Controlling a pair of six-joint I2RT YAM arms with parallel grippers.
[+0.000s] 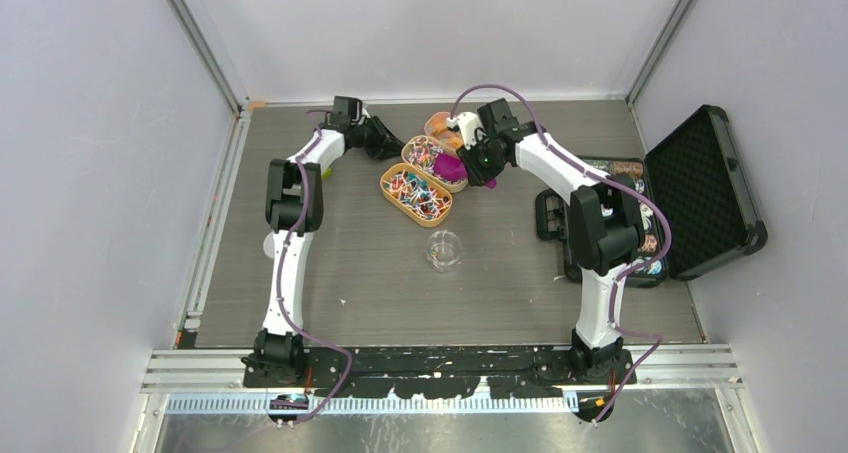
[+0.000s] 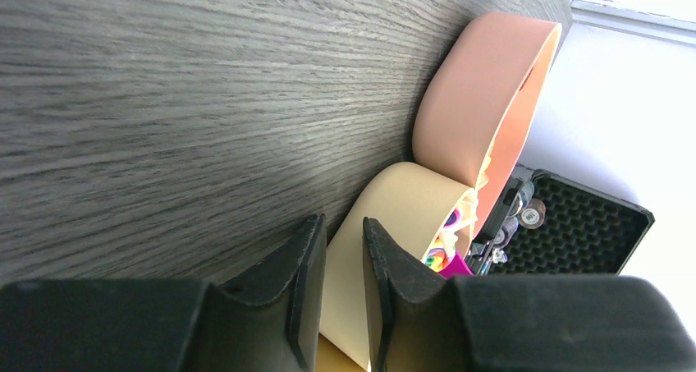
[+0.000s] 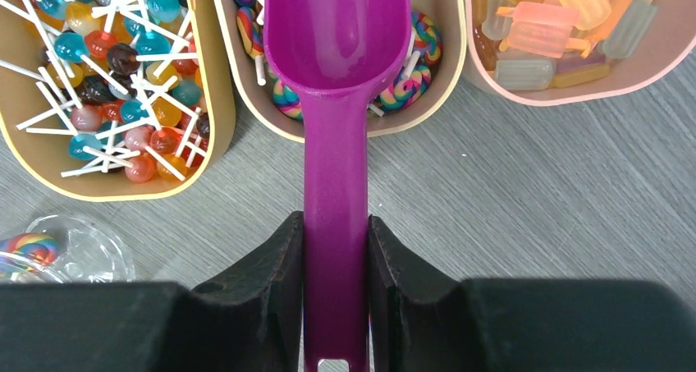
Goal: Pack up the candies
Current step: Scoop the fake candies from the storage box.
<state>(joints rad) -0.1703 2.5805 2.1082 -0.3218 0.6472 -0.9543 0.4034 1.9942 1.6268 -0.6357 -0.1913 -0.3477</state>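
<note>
- Right gripper [image 3: 335,224] pinches the magenta scoop [image 3: 336,52] by its handle.
- Scoop bowl lies over the middle tray [image 3: 453,43], among swirl candies [image 3: 414,80].
- Left gripper [image 2: 345,228]: fingers barely apart at that tray's outer wall; whether they grip it, I cannot tell.

Three tubs on the table [image 1: 350,273]: a tan tub [image 3: 217,84], a cream tub [image 3: 444,75], a pink tub [image 3: 574,98], candies [image 3: 107,68] beyond counting. One magenta scoop [image 3: 336,27], one clear cup [image 1: 444,249], one black case [image 1: 705,188], a left arm [image 1: 290,233] and a right arm [image 1: 600,243].
</note>
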